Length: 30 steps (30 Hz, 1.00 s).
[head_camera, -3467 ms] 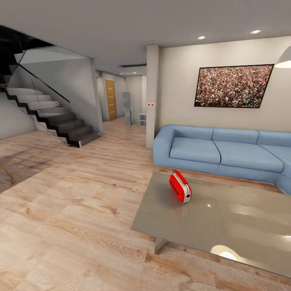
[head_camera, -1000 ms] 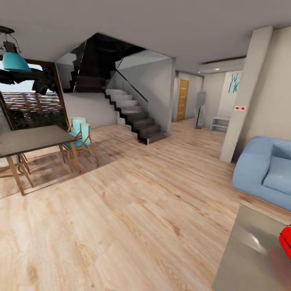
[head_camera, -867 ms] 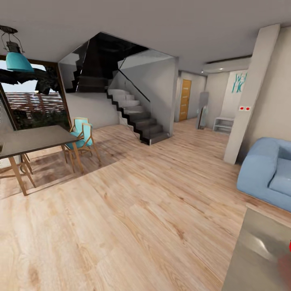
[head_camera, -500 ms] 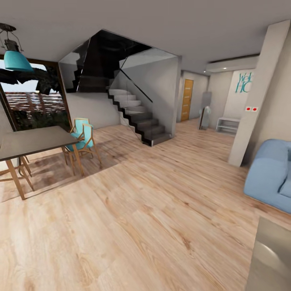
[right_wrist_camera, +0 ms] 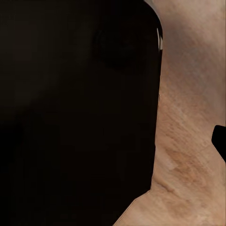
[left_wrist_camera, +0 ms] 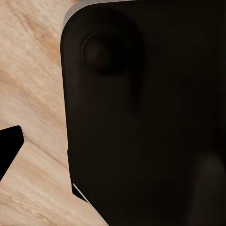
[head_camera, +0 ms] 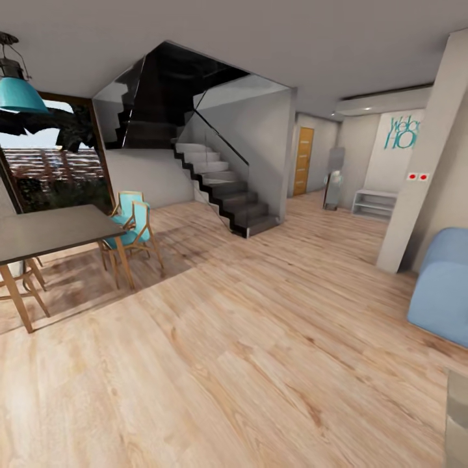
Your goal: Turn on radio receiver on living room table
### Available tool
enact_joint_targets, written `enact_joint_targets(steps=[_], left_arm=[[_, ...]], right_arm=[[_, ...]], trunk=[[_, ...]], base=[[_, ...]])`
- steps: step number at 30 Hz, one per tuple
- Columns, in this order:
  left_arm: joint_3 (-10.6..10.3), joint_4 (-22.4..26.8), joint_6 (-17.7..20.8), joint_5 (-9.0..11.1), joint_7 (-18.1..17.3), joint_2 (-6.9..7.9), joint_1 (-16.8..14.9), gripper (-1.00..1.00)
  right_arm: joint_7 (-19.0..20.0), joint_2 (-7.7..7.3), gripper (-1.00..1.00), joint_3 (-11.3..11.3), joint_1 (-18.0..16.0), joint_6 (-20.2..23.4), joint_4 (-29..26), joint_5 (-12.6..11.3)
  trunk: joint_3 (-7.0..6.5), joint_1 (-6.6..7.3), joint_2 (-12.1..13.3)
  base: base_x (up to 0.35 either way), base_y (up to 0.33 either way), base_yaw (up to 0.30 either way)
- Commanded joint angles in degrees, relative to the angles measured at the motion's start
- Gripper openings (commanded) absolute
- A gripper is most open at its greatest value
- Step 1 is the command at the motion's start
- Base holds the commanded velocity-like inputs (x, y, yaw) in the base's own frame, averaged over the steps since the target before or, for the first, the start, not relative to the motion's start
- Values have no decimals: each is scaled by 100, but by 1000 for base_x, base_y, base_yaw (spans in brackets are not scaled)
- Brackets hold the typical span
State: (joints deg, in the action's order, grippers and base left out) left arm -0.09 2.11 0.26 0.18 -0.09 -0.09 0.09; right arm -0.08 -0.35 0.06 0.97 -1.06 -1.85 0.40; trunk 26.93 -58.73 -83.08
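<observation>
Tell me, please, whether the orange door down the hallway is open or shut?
Shut, it seems: the door fills its frame as a flat orange panel with no gap, though it's small and far.

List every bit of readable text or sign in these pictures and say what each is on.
"Welc" over "HO": teal lettering on the far hallway wall, cut off at its right by the pillar, so the rest cannot be read.
Two small red dots on a white plate on the pillar: no lettering legible.
The wrist views carry no text.
</observation>
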Motion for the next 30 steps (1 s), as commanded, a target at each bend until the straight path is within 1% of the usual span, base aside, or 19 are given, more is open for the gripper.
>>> enact_joint_targets(steps=[1, 17, 22, 30], left_arm=[[0, 0, 0, 0, 0, 0, 0, 100], [0, 0, 0, 0, 0, 0, 0, 100], [0, 0, 0, 0, 0, 0, 0, 100], [0, 5, 12, 0, 0, 0, 0, 100]], right_arm=[[0, 0, 100, -5, 0, -3, 0, -5], [0, 3, 100, -14, 0, -162, 0, -13], [0, 7, 100, -15, 0, -165, 0, -13], [0, 4, 100, -21, 0, -158, 0, -13]], trunk=[[0, 0, 0], [0, 0, 0], [0, 0, 0], [0, 0, 0]], base=[[324, 129, 0], [324, 129, -10], [324, 129, -203], [324, 129, -280]])
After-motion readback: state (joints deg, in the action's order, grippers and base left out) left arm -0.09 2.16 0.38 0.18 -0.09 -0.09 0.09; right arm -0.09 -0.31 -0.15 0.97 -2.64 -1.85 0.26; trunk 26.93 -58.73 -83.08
